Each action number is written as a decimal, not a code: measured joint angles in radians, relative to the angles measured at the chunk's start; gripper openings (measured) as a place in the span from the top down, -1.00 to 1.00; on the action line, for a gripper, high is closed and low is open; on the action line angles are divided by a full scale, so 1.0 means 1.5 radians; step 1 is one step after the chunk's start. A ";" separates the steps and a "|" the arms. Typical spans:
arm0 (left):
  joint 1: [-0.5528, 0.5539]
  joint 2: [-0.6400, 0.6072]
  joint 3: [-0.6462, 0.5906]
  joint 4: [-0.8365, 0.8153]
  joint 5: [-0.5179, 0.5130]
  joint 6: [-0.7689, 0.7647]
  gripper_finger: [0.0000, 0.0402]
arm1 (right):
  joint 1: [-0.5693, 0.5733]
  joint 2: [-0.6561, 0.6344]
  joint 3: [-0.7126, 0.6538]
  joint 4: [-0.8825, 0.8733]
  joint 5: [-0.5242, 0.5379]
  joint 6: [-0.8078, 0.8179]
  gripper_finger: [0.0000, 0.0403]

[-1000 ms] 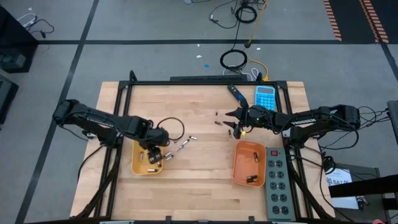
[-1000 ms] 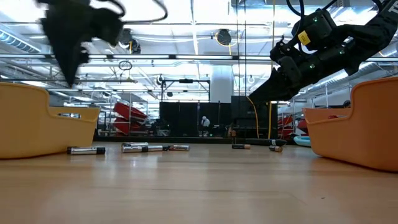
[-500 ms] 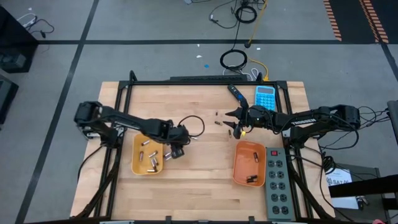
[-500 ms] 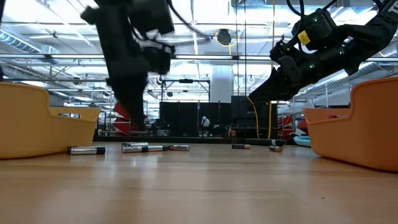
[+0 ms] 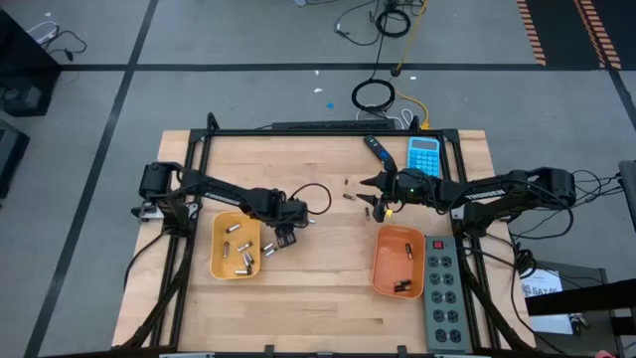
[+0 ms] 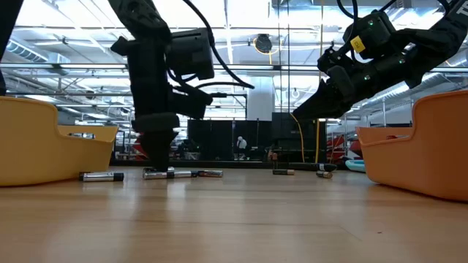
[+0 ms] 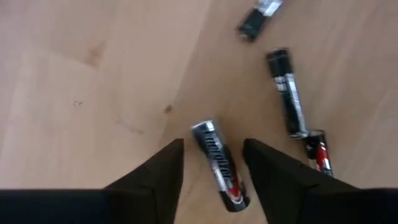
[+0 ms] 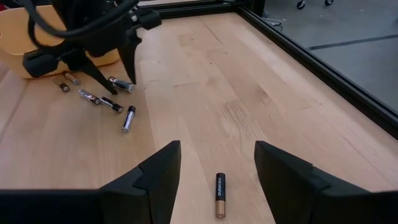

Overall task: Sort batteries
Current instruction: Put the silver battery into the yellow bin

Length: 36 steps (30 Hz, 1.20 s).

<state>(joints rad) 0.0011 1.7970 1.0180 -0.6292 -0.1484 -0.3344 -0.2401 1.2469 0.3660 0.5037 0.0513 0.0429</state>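
Left tool (image 7: 211,163) is down on the counter (image 5: 318,288), fingers apart and straddling one battery (image 7: 219,167), not clamped on it; a few more loose batteries (image 7: 286,91) lie near it. That's just off the left yellow tray (image 5: 227,268) at its 2 o'clock. Right tool (image 8: 217,163) hangs open and empty above a lone battery (image 8: 219,194), at 12 o'clock from the orange tray (image 5: 383,278).

A blue calculator (image 5: 424,156) lies at the table's (image 5: 328,298) far edge, a dark remote control just beside it. A power strip (image 5: 442,295) runs along the right edge near the front corner. Cables (image 5: 375,96) coil on the floor beyond.
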 joint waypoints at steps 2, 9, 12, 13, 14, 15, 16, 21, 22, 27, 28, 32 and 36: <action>-0.001 0.013 0.002 0.003 0.014 0.035 0.29 | 0.000 0.000 0.000 0.000 0.000 0.000 0.03; -0.007 0.027 0.003 0.005 0.031 0.087 0.79 | 0.000 0.000 0.000 -0.004 0.000 -0.001 0.03; -0.008 0.020 0.002 0.003 0.034 0.087 0.79 | 0.000 0.000 0.000 -0.005 0.000 -0.001 0.03; -0.008 0.014 0.003 -0.002 0.035 0.087 0.79 | 0.000 0.000 0.000 -0.005 0.000 -0.001 0.03; -0.008 0.004 0.005 -0.007 0.036 0.087 0.79 | 0.000 0.000 0.000 -0.005 0.000 0.000 0.03; -0.008 -0.002 0.008 -0.012 0.039 0.083 0.79 | 0.000 0.000 0.000 -0.005 0.000 0.000 0.03; -0.008 -0.011 0.011 -0.025 0.048 0.076 0.79 | 0.000 0.000 0.000 -0.005 0.000 0.000 0.03; -0.010 -0.086 0.022 -0.054 0.072 0.056 0.79 | 0.000 0.000 0.000 -0.005 0.000 0.001 0.03; -0.009 -0.099 0.020 -0.073 0.074 0.051 0.79 | 0.000 0.000 0.000 -0.005 0.000 0.002 0.03; -0.020 -0.176 0.021 -0.192 0.253 -0.006 0.79 | 0.000 0.000 0.000 -0.007 0.000 0.007 0.03; -0.029 -0.186 0.021 -0.231 0.267 -0.022 0.79 | 0.000 0.000 0.000 -0.009 0.000 0.007 0.03; -0.071 -0.212 0.009 -0.353 0.248 -0.097 0.79 | 0.001 0.000 0.000 -0.010 0.000 0.008 0.03; -0.100 -0.216 -0.006 -0.360 0.183 -0.153 0.42 | 0.002 0.000 0.000 -0.011 0.000 0.005 0.03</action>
<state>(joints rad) -0.1483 1.4727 1.0096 -1.1699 0.1265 -0.5642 -0.2379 1.2469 0.3660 0.4868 0.0513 0.0510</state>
